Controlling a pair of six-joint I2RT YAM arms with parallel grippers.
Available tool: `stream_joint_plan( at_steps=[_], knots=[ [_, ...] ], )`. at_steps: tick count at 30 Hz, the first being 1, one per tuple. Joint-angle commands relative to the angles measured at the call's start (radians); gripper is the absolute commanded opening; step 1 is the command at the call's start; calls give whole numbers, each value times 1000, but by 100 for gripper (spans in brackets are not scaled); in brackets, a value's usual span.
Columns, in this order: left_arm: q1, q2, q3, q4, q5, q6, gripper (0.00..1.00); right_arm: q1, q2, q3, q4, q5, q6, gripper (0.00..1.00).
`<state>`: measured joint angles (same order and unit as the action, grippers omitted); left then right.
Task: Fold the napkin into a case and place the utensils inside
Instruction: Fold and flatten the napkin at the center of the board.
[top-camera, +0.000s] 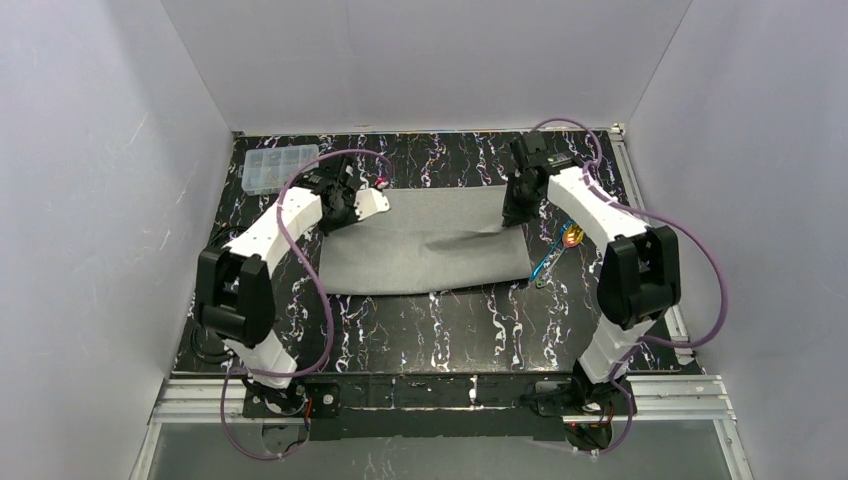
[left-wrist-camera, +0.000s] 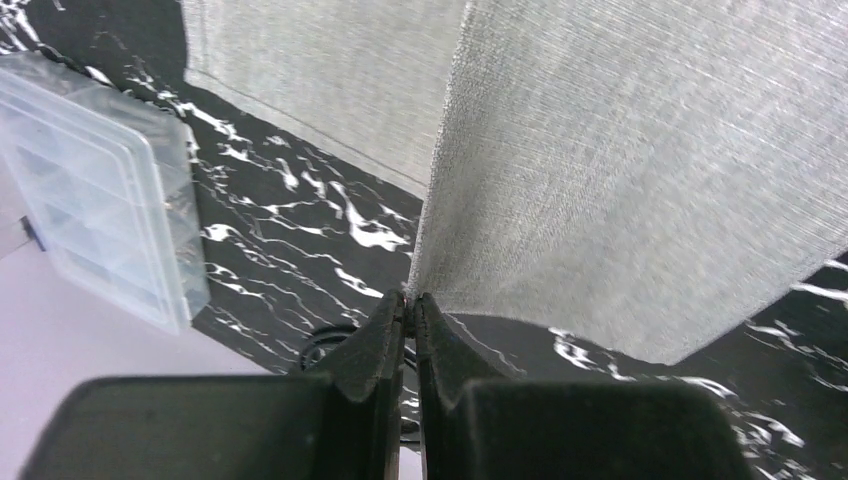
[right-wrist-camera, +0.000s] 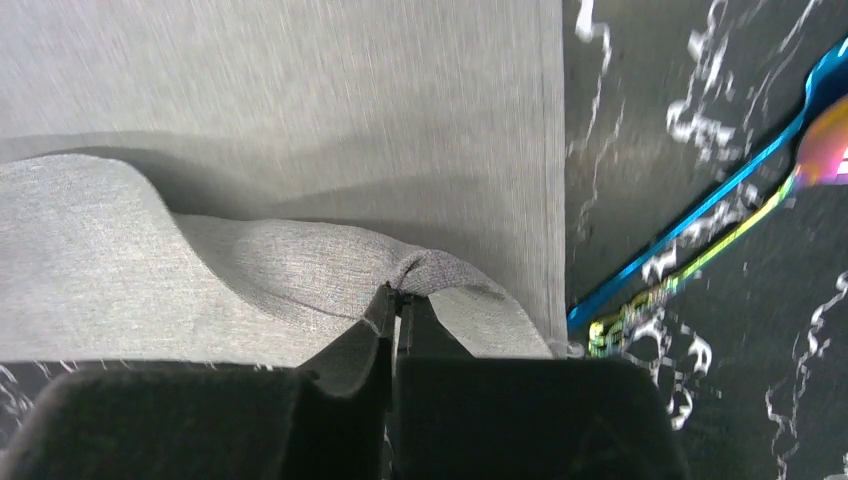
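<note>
Pinching both near corners of the napkin: your left gripper and right gripper are clamped tight on cloth. Utensils lie just off its right edge. Pull unevenly and a corner may slip, or the fold drags skewed onto them

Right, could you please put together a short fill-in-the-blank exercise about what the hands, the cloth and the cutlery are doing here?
1. The left hand and the right hand are each shut on the grey ____.
2. The utensils lie on the table, beside the ____ arm.
3. The clear compartment box sits at the table's far ____ corner.

Missing words: napkin; right; left.
</note>
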<state>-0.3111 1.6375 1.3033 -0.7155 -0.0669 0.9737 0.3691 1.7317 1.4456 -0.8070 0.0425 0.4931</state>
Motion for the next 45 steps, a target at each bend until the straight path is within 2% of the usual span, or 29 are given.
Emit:
stream_joint_plan(
  at_steps=[1,6,16,29,45],
  knots=[
    [16,75,81,69,-93,40,0,-21,75,148,60,34,-11,1],
    [32,151,149,99,-110,57,0,-34,158,251,53,60,-28,1],
    [37,272,215,143,-139,86,0,-49,265,306,79,93,-36,1],
    [53,378,276,205,-172,116,0,-83,406,467,61,123,-53,1],
    [73,461,331,230,-162,113,0,-103,485,501,69,131,-58,1]
  ],
)
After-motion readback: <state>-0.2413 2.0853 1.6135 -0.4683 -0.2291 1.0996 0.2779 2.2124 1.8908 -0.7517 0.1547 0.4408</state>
